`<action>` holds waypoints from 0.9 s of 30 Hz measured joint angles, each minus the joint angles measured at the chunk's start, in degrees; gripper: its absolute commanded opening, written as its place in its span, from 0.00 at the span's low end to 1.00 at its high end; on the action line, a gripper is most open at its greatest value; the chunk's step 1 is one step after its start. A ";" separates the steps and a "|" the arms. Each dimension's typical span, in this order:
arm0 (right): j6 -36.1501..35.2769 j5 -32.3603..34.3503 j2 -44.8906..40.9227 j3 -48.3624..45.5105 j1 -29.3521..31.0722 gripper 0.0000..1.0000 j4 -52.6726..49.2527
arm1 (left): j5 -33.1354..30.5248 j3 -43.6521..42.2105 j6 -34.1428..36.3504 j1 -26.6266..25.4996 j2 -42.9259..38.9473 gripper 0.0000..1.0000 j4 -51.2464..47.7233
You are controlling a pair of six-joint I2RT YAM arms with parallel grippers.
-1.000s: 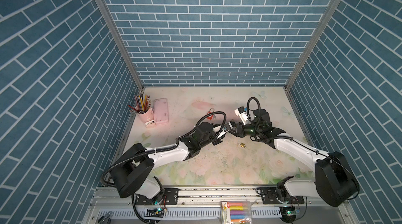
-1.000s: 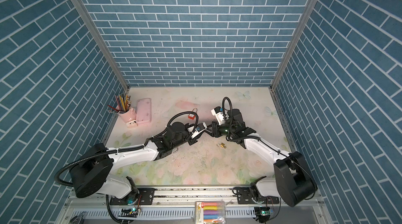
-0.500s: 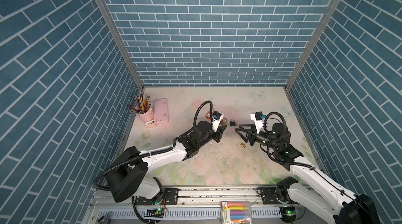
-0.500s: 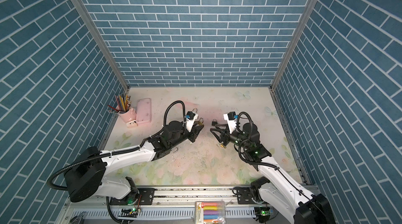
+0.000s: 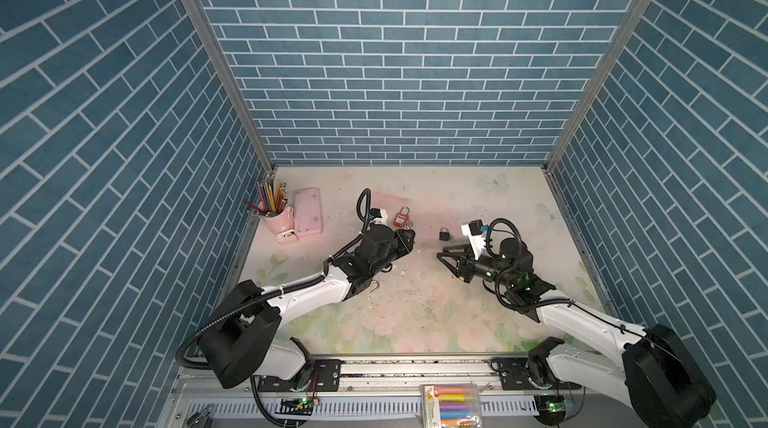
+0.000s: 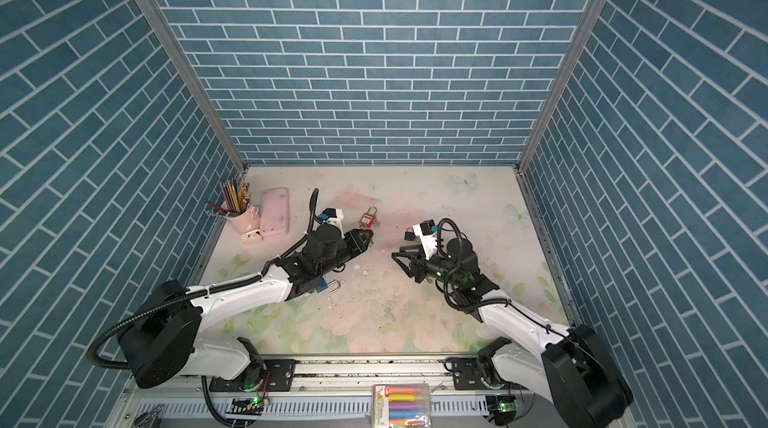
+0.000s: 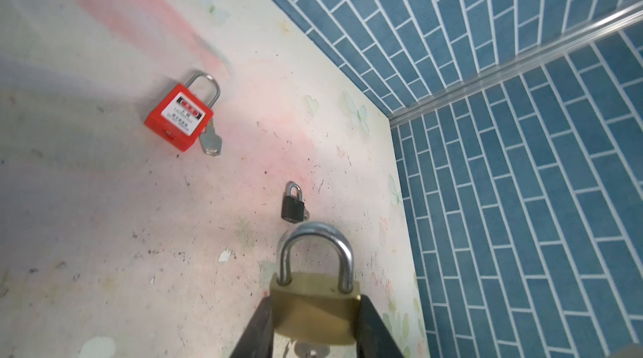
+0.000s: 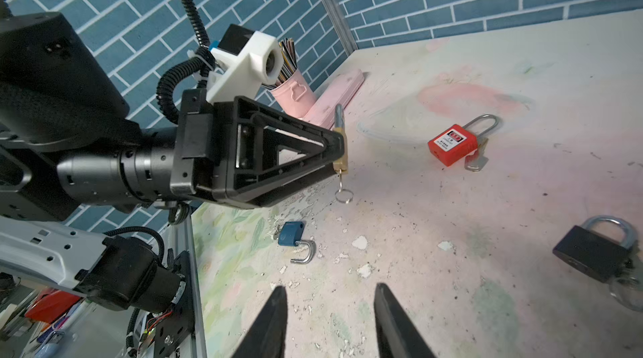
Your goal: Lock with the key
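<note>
Seemingly nearly done: L fingers (image 7: 255, 328) pinch brass padlock (image 7: 315, 304), shackle (image 7: 315, 231) seated both sides, key (image 7: 310, 351) still in. R fingers (image 8: 271, 321) spread, empty; prob. key turn/pull left.

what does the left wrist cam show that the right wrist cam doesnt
Only the left wrist view: the brass padlock face-on, both shackle legs apparently seated in its body. Only the right wrist view: the left gripper from the side, clamped on that lock, a key ring dangling below; a blue padlock with its shackle open; a pink cup of pencils; a pink case; the right gripper, open and empty. Both: the brass padlock, the red padlock and the black padlock.
</note>
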 measured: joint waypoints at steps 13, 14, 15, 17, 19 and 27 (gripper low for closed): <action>0.26 0.15 14.19 5.53 3.08 0.37 7.23 | 4.13 -1.25 -12.76 2.38 0.04 0.00 0.48; 0.26 0.09 15.06 5.99 3.15 0.36 7.63 | 4.26 -1.25 -13.05 2.38 0.04 0.00 0.57; 0.26 -0.02 15.93 6.49 3.28 0.35 7.98 | 4.31 -1.25 -13.14 2.38 0.04 0.00 0.59; 0.31 -0.13 17.59 7.52 3.58 0.33 8.70 | 4.52 -1.25 -13.51 2.40 0.04 0.00 0.59; 0.42 -0.28 18.88 8.35 3.89 0.31 9.22 | 4.70 -1.25 -13.60 2.45 0.07 0.00 0.59; 0.66 -0.48 22.60 11.34 4.61 0.24 10.27 | 5.25 -1.25 -13.70 2.84 0.04 0.00 0.57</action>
